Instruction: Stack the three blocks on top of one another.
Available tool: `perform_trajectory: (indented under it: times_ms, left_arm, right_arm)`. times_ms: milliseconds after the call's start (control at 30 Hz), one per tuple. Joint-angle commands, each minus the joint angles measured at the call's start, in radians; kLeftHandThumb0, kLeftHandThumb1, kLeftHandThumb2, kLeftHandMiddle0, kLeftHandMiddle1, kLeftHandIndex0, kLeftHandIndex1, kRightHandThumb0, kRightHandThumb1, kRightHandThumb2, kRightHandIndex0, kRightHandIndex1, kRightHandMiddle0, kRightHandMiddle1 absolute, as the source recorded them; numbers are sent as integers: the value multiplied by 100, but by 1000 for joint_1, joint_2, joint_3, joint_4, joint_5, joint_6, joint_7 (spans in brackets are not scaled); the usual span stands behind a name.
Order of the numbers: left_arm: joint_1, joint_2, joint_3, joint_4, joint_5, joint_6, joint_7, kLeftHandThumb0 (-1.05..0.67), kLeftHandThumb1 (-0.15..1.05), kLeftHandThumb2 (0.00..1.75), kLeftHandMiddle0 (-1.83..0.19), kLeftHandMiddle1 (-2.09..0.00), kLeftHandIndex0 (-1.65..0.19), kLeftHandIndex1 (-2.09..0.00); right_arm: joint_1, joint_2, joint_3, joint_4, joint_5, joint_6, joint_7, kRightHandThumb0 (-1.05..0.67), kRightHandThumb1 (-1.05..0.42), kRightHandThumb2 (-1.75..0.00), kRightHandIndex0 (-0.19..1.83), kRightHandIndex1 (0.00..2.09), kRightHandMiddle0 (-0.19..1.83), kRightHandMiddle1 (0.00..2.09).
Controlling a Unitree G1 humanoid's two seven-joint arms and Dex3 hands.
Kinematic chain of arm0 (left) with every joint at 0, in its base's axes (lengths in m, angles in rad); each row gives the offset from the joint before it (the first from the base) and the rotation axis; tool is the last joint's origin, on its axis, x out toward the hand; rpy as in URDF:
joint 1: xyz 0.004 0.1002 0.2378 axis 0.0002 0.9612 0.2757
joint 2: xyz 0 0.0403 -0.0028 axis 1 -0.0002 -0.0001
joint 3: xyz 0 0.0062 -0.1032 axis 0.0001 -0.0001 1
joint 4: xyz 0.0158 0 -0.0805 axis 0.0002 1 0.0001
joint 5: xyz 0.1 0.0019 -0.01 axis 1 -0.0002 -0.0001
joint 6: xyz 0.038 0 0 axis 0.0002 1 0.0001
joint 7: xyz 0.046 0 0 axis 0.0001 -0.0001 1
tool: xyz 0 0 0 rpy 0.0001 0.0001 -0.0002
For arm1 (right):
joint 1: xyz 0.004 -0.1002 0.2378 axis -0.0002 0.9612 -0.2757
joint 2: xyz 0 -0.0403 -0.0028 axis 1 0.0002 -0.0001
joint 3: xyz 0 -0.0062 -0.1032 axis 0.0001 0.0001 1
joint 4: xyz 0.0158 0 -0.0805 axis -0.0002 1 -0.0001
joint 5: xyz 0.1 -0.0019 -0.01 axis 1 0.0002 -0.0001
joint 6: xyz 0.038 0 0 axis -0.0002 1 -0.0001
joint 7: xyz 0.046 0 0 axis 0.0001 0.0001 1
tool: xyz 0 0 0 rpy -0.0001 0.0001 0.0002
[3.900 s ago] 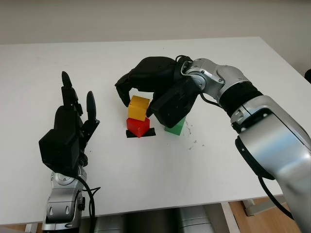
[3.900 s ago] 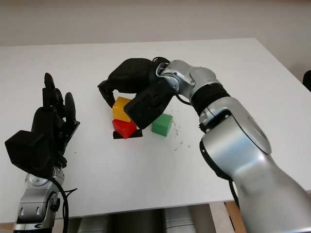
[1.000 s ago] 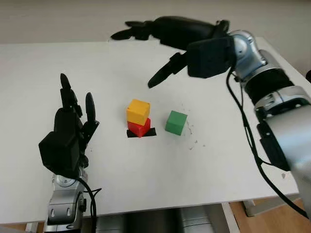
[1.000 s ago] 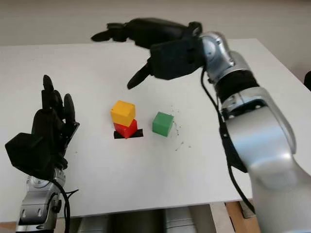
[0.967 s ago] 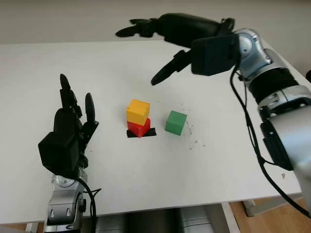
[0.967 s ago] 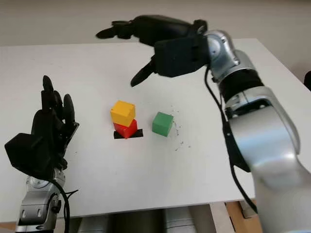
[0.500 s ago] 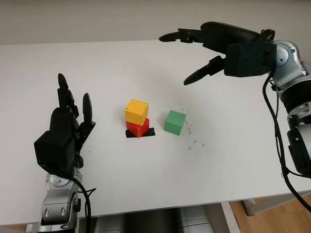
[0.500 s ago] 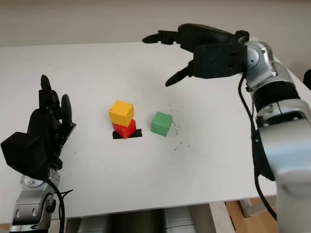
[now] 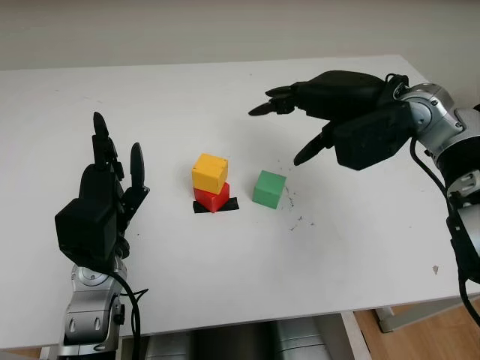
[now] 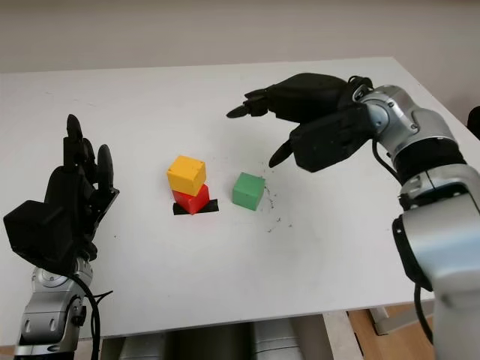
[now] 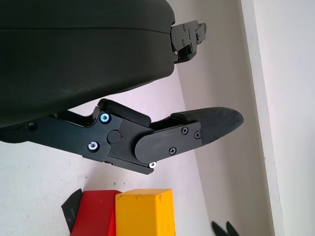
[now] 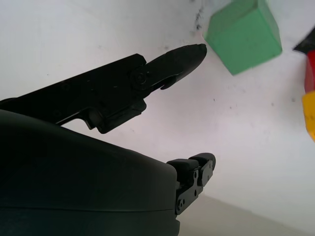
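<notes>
Green block [image 9: 269, 188] sits just right of the yellow-on-red stack [image 9: 211, 182], apart.

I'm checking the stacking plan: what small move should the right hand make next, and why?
Probably lower the open right hand onto the green block. The yellow block already sits on the red block, while green sits alone on the table beside them, below that hand.

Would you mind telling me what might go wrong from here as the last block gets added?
The yellow block sits twisted and off-centre on the red block, so a nudge may topple it. The green block lies close beside that stack, so the open right hand above the table could brush it while grasping. The left hand, open at the table's left, could steady the stack.
</notes>
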Motion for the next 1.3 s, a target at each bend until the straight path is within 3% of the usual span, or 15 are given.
perform_trajectory:
  times_ms: [0,500,1267]
  left_arm:
    - [-12,10,2,-15,1,-5,-3,-72,105,66,19,0,19,0]
    - [-3,8,0,-23,6,-4,-3,-72,105,66,19,0,19,0]
    - [13,2,-4,-44,18,13,2,-73,105,66,19,0,19,0]
  right_arm:
    - [-13,-11,28,-19,-33,-14,-24,-50,-89,-5,16,7,33,15]
    - [-27,12,157,2,-184,-88,-184,-51,-83,-5,21,7,43,14]
    - [15,65,189,60,-197,-113,-337,-50,-85,-6,26,7,49,15]
